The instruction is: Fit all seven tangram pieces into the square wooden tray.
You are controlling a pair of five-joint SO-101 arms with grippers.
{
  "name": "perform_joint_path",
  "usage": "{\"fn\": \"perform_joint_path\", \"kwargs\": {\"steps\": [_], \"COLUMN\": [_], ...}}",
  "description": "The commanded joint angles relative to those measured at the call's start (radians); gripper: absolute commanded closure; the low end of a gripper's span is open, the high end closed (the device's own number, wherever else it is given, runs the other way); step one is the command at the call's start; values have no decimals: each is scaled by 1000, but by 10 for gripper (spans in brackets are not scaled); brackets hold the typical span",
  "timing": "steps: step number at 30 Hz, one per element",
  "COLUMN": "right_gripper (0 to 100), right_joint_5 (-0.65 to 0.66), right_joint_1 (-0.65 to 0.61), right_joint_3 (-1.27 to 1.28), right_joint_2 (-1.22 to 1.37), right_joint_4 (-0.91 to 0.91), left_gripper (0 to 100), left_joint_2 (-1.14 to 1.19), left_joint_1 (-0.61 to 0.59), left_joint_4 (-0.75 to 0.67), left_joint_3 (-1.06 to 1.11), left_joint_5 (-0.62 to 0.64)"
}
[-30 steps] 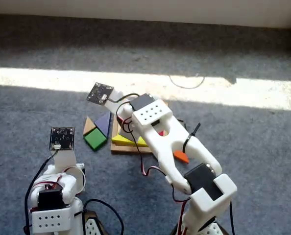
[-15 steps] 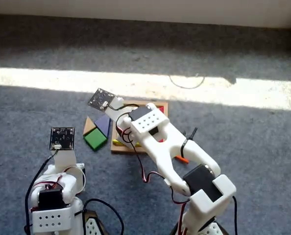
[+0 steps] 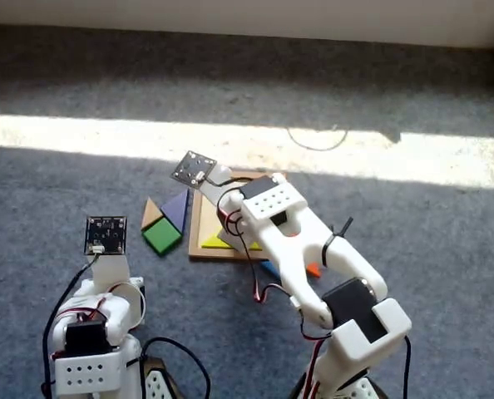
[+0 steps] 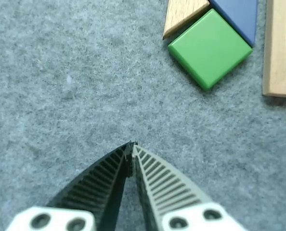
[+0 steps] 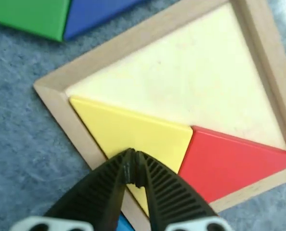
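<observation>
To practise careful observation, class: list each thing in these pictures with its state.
wooden tray: partly filled
yellow triangle: in tray
red triangle: in tray, touching yellow triangle
green square: outside, on carpet
blue piece: outside, on carpet
wood-coloured triangle: outside, on carpet
orange piece: outside, partly hidden by arm
left claw: shut, empty
right claw: shut, above yellow triangle

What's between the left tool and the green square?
Nothing but bare grey carpet, as the left wrist view shows: the left tool sits apart from the green square.
</observation>
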Motion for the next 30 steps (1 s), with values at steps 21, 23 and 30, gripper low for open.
{"fn": "perform_joint_path", "kwargs": {"steps": [21, 23, 30], "right_gripper": [812, 792, 792], "right_joint_5": [-348, -358, -411], "right_joint_1": [222, 226, 228], "right_joint_3": [114, 131, 208], "right_joint_2": [-498, -467, -349], "right_joint_4": [302, 285, 122], "left_gripper": [994, 994, 994], "left_joint_2": [-36, -36, -36], "left_joint_1": [1, 1, 1], "left_joint_4": [5, 5, 5], "left_joint_3": [19, 19, 19], "left_joint_5": [-6, -6, -6]}}
